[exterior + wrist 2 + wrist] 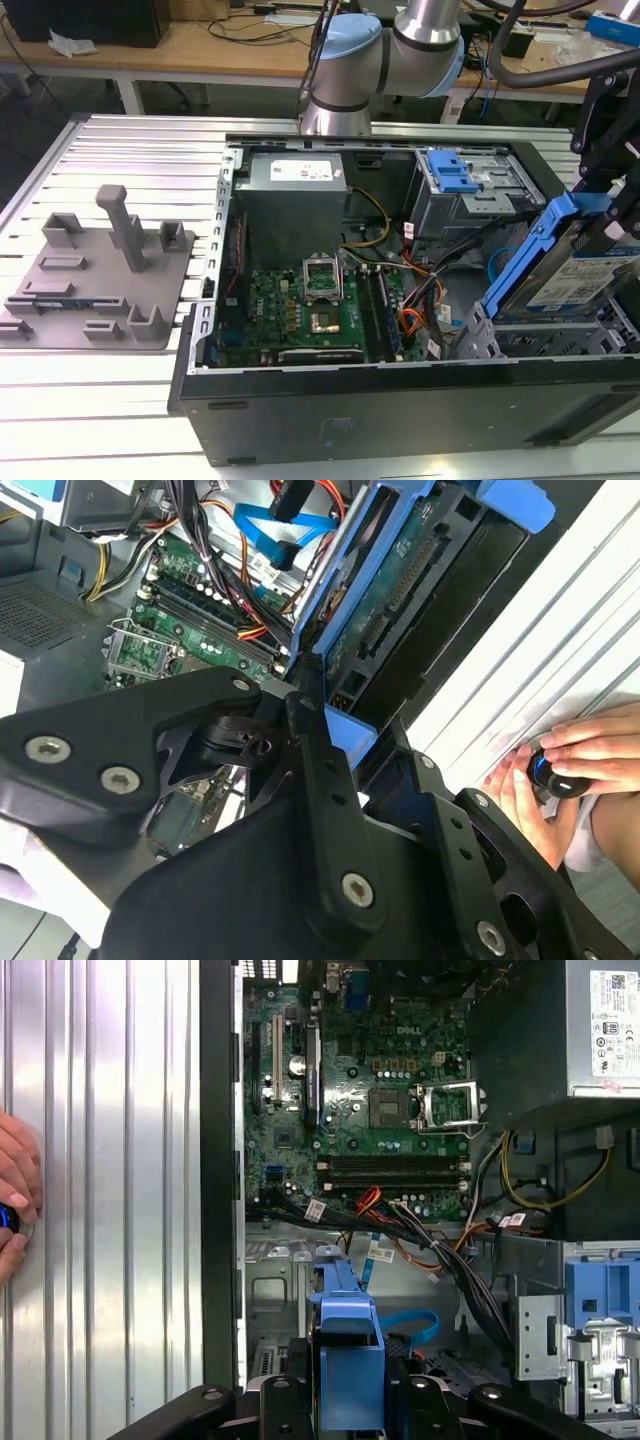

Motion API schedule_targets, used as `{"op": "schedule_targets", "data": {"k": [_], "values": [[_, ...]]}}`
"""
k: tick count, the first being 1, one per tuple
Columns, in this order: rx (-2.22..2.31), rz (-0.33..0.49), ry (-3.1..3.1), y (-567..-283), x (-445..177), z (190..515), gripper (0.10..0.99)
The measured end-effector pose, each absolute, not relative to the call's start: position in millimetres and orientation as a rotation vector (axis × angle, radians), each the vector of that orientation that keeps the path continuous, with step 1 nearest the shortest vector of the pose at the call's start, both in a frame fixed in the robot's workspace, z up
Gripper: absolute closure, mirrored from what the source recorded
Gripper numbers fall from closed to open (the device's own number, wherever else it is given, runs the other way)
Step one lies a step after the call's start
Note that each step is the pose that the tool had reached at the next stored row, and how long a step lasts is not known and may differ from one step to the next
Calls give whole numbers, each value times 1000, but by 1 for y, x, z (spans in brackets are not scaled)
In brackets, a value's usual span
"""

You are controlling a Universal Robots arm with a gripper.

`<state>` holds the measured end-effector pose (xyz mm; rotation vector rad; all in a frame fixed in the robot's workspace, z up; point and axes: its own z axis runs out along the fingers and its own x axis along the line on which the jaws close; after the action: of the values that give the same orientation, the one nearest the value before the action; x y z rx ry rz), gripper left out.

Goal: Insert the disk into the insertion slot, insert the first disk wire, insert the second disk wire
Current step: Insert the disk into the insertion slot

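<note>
the disk (588, 272) hangs tilted just above the insertion slot (540, 338) at the exterior view's right, apparently clamped by its blue carrier (348, 1345) in the tool (350, 1398). first step in hand; seating it likely calls for squaring it to the slot.

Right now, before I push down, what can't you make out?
1. Exterior view: the disk covers the mouth of the insertion slot, so whether its lower edge has entered is unclear.
2. Exterior view: the gripper is cut off at the picture's right edge.
3. First wrist view: the person's hand is cut off by the picture's edge.
</note>
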<state>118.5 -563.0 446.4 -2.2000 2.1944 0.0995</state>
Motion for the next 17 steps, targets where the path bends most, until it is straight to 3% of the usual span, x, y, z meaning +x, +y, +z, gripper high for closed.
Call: {"op": "schedule_targets", "data": {"k": [17], "values": [[-2218, 155, 2221, -563, 124, 443, 722]]}}
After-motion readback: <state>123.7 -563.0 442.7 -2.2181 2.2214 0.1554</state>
